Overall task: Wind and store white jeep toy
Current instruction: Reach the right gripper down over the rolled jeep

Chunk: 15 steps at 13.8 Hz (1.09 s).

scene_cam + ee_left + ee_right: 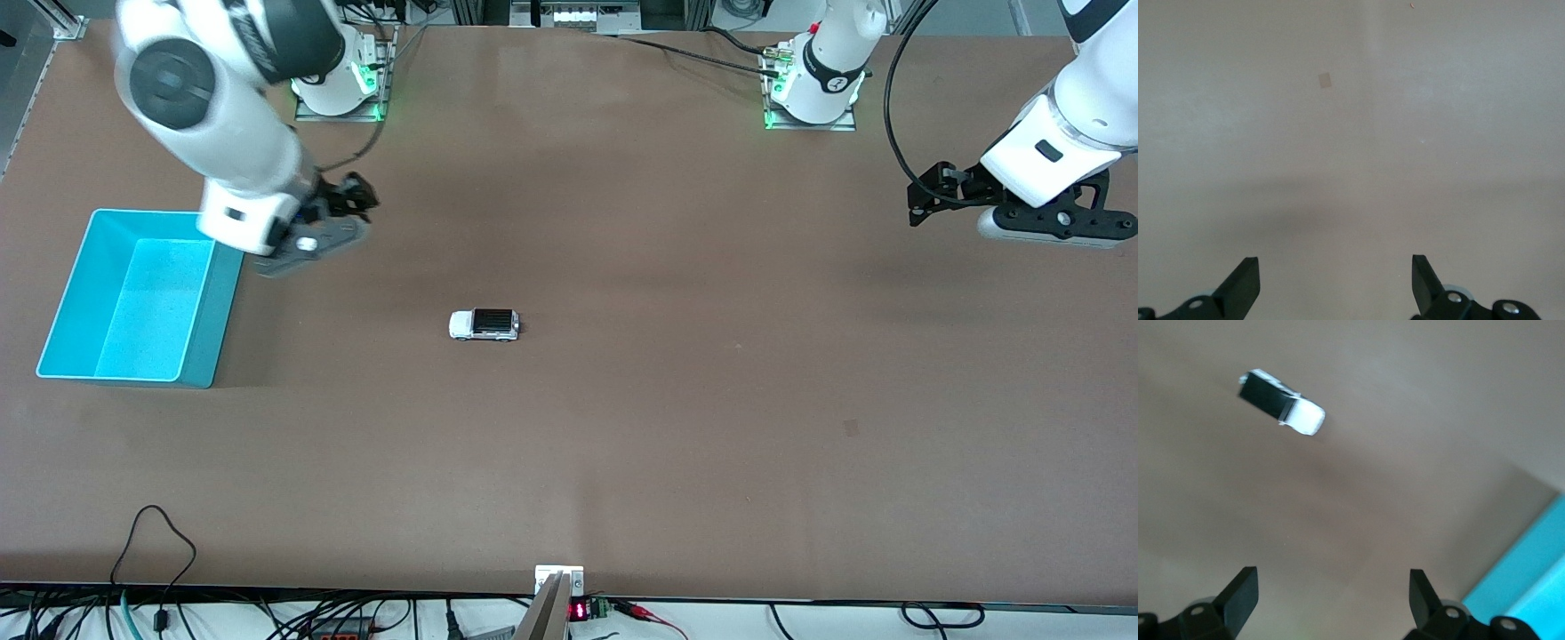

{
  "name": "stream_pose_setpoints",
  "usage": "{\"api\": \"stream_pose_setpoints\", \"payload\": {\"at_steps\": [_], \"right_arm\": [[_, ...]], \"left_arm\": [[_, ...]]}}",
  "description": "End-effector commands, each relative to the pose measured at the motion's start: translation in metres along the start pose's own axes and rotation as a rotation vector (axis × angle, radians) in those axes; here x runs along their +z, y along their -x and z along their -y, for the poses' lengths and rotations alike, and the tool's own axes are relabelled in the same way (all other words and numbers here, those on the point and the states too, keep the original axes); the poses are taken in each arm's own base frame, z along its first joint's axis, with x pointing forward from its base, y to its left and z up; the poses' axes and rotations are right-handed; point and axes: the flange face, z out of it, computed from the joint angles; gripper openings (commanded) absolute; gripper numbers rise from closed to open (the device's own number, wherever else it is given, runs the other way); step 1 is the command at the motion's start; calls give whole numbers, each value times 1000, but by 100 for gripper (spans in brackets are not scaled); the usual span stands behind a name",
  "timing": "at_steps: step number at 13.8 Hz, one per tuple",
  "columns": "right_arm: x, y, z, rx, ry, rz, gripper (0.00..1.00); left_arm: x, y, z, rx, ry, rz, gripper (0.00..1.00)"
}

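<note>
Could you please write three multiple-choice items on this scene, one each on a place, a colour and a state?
1. Where is the white jeep toy?
A. in the bin
B. on the bare table
C. in a gripper

2. What colour is the bin?
A. cyan
B. red
C. yellow

3. How are the right gripper's fingers?
A. shut on the toy
B. shut, holding nothing
C. open, holding nothing

Answers: 1 B, it sits on the table nearer the right arm than the left. 2 A, its walls are cyan. 3 C, nothing lies between its spread fingers.

brown matte table [676,427], evenly lit; black cables [151,542] and a small red-digit display [578,611] along its edge nearest the front camera.
</note>
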Motion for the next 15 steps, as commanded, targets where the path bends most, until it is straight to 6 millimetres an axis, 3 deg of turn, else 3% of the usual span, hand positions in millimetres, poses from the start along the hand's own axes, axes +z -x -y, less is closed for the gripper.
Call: {"api": "stream_pose_setpoints", "payload": {"at_steps": [1, 7, 12, 15], "right_arm": [[44, -35, 20, -230, -38, -14, 100], [137, -91, 82, -571, -10, -96, 100], [203, -109, 87, -690, 20, -175, 100], [240, -104, 86, -730, 44, -228, 100]], "left_arm": [[-4, 5, -3, -3, -7, 1, 100], [-6, 3, 1, -7, -7, -5, 100], [-5, 0, 2, -7, -8, -9, 100], [-5, 0, 3, -7, -8, -8, 100]]}}
